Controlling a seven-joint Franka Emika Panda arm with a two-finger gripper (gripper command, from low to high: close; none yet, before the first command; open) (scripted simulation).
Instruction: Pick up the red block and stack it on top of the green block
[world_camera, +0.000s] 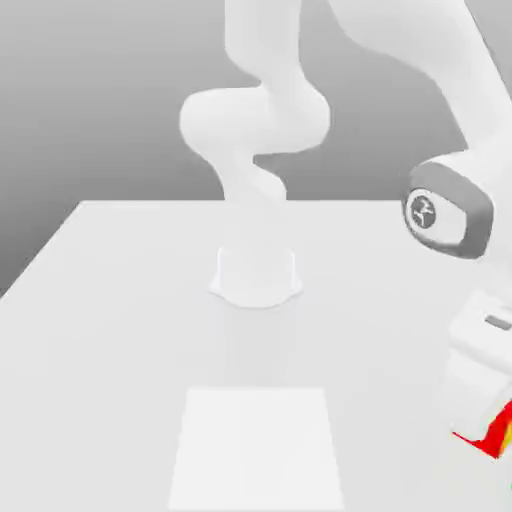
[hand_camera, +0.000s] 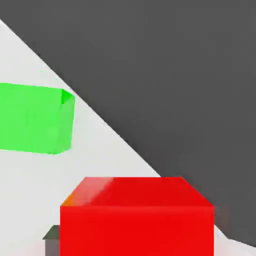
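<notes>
One white table (world_camera: 120, 330) carries the whole scene, and it serves as the landmark for everything else. On it, in the exterior view, the white robot arm (world_camera: 262, 120) stands on a round base (world_camera: 256, 276) near the table's middle; the arm rises, bends in a thick curl and swings out toward the exterior view's right, where a wrist joint with a grey ring (world_camera: 450, 212) hangs above the table's right part. A pale square patch (world_camera: 258, 445) lies flat on the table in front of the base, toward the near edge.

Below the wrist joint the white hand body drops toward the table's near right corner, and the tool (world_camera: 490, 432) sits at its lower end, cut off by the frame's edge. The tool is clamped on the red block (world_camera: 482, 438), of which a red wedge shows beneath the white hand in the exterior view.

In the hand view the red block (hand_camera: 137, 220) is large and close, a plain cube with one lit upper face and a flat front face. The green block (hand_camera: 34, 119) rests on the table, apart from the red block, near the table's straight edge, beyond which the ground looks dark grey.
</notes>
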